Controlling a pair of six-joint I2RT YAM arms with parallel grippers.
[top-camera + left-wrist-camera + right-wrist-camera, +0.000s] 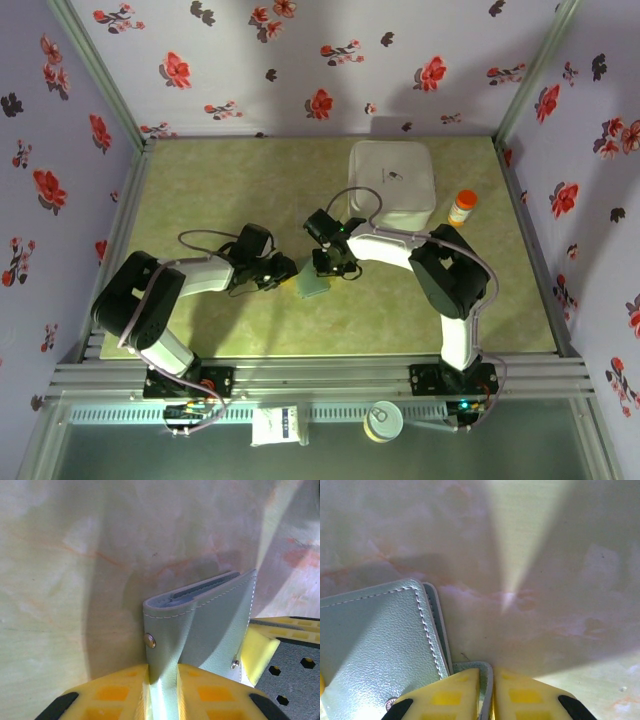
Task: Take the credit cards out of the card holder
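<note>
The card holder (312,282), a pale grey-blue stitched wallet, is folded shut in the middle of the table between both grippers. My left gripper (283,270) is at its left side. In the left wrist view the yellow fingers (120,692) are part open around a snap-studded flap of the card holder (210,625). My right gripper (335,265) is at its right side. In the right wrist view the right gripper (487,680) is shut on a thin edge flap of the card holder (375,645). The credit cards are hidden inside the folded holder.
A big white square box (392,182) stands at the back right, with an orange pill bottle (461,207) beside it. A white packet (278,425) and a round tin (383,420) lie off the table by the front rail. Floral walls enclose three sides.
</note>
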